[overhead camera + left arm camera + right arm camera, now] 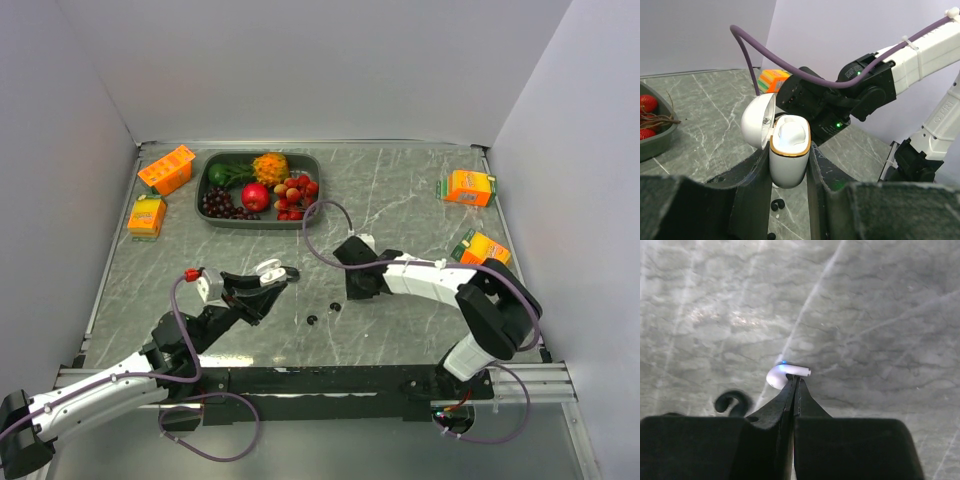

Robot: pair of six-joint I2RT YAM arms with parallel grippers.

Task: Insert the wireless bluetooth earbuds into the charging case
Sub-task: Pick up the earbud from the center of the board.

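- R claw (792,383): jaws fully shut, tips touching white earbud (780,374) just ahead; can't tell if actually gripped.
- L claw (788,150): nearly closed, clamping charging case (787,172) upright btw fingers, lid open to claw's left.
- R arm (910,55) beyond case.

A dark green rectangular plastic tray (201,188) is sitting at the far side of the grey marbled counter (400,190), holding strawberries (298,188), dark grapes (217,204) and a round red fruit (256,197). An orange ridged box (166,168) and an orange-yellow carton (147,215) are lying left of it, and two more orange cartons (469,187) are resting near the right wall.
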